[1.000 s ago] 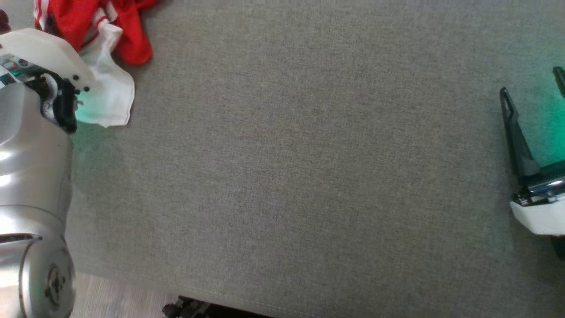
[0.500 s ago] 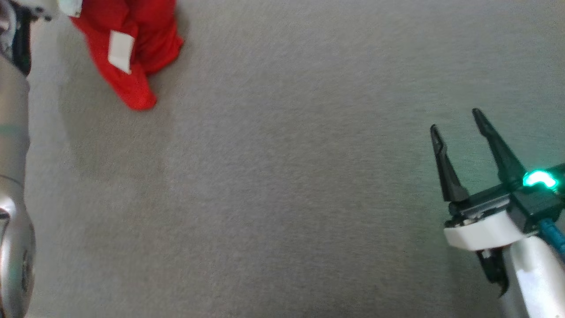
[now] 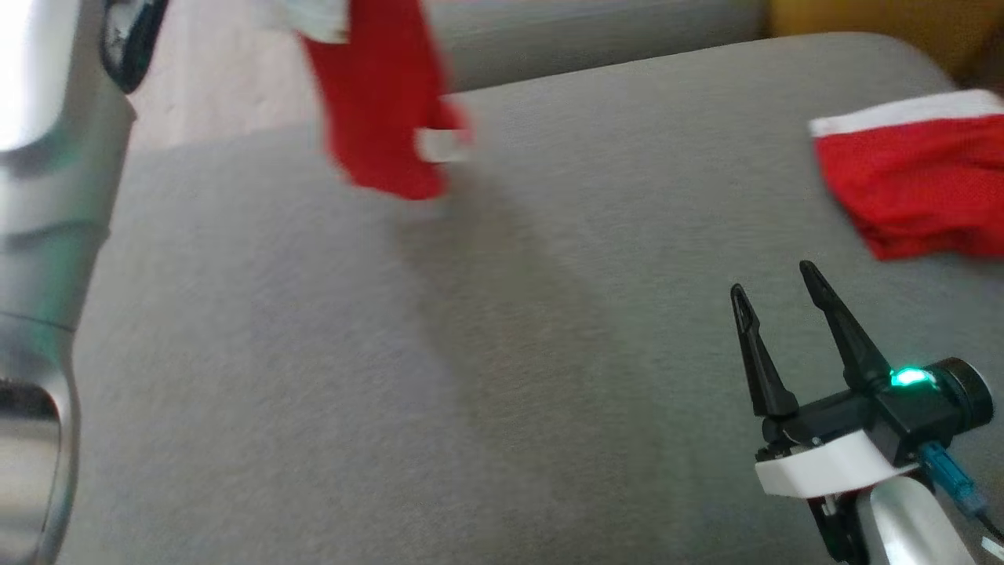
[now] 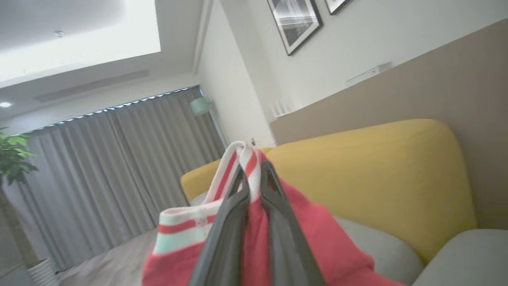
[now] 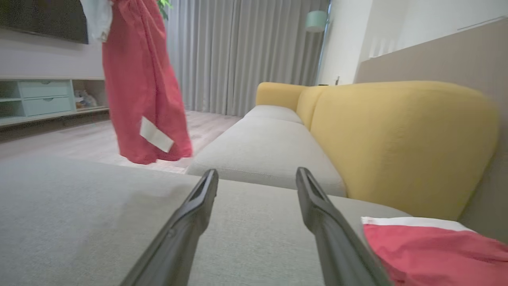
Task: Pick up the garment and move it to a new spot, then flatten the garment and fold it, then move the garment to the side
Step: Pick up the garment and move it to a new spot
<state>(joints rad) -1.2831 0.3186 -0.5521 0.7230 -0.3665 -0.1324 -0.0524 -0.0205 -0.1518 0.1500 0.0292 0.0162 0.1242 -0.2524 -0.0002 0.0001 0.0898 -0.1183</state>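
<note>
Nearest the robot, the right end effector (image 3: 773,284) hovers low over the grey sofa seat cushion (image 3: 392,392) at the lower right of the head view. Its two dark fingers are spread wide with nothing between them, and a green light glows on its body. In the right wrist view the same end effector (image 5: 257,174) points along the cushion toward the far end of the sofa.

Just beyond its right finger, a folded red cloth (image 3: 918,180) with a white edge lies flat on the cushion, close to the yellow backrest (image 5: 397,135).

On the left, the silvery left forearm (image 3: 47,196) rises along the edge of the head view. The left end effector (image 4: 253,171) is pinched nearly closed on the red-and-white striped band of the garment (image 4: 317,246). The garment (image 3: 376,118) hangs in the air over the far left part of the cushion, blurred. In the right wrist view it (image 5: 139,79) dangles as a long red drape with a white label (image 5: 156,135) near its lower end, which appears clear of the seat.

Farther back stand grey curtains (image 5: 246,51), and framed pictures (image 4: 295,22) hang on the wall.
</note>
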